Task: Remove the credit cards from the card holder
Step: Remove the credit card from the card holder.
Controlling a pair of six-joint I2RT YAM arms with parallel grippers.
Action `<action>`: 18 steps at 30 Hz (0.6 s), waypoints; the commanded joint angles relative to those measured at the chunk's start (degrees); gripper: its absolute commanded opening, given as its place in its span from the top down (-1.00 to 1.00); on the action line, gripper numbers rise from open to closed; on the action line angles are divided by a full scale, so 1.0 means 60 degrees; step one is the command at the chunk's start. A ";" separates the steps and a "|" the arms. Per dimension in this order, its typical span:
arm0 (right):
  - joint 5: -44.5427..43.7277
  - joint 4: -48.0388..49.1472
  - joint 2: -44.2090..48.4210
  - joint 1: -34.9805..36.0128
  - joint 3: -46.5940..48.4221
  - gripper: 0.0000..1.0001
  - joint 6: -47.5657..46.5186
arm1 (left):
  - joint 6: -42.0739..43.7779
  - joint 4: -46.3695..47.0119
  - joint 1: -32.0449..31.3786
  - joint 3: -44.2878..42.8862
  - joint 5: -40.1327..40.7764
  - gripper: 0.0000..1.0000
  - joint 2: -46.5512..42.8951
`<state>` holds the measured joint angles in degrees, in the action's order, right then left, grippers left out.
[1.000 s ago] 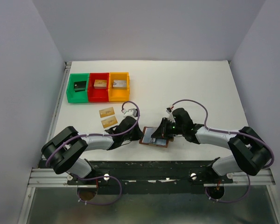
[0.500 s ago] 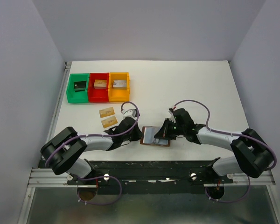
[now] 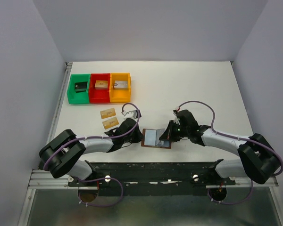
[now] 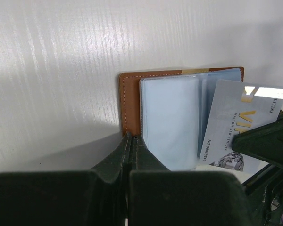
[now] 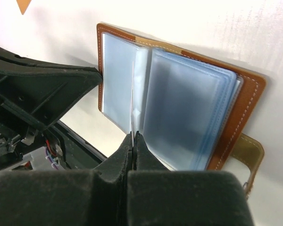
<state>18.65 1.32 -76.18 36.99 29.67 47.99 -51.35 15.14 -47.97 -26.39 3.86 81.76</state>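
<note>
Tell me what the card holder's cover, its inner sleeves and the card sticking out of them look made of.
The card holder cover looks like tan-brown leather or an imitation, matte, with pale stitching along the edge. The inner sleeves look like soft clear plastic, pale blue, see-through and faintly glossy. The card is probably stiff plastic, glossy silvery-white with printed lettering.

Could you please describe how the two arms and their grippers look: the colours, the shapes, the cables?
The left arm and the right arm look alike: pale grey-white tubular links between bulky black joint housings. A thin purple cable loops loosely along each arm. The left gripper and the right gripper are matt black, each with two wedge-shaped fingers that taper to thin tips. I can read no markings on them.
</note>
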 commanded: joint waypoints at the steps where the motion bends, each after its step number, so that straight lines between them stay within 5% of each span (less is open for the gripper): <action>1: -0.0472 -0.0878 0.0377 -0.0101 0.0021 1.00 -0.0365 | 0.0472 -0.1526 0.0011 0.0063 -0.0013 1.00 0.0070; 6: -0.0750 -0.1464 0.0860 -0.0116 0.0137 1.00 -0.0658 | 0.0750 -0.1424 0.0011 -0.0142 -0.0203 0.62 -0.0178; 11: -0.1146 -0.2284 0.1460 -0.0116 0.0386 1.00 -0.1068 | 0.1132 -0.1322 0.0011 -0.0406 -0.0438 -0.21 -0.0442; 18: -0.1688 -0.3368 0.2281 -0.0116 0.0724 1.00 -0.1713 | 0.1366 -0.1321 0.0011 -0.0684 -0.0585 -0.67 -0.1174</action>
<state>12.47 -13.28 -65.21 36.62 31.83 41.12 -45.23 9.65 -48.05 -28.64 1.54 77.80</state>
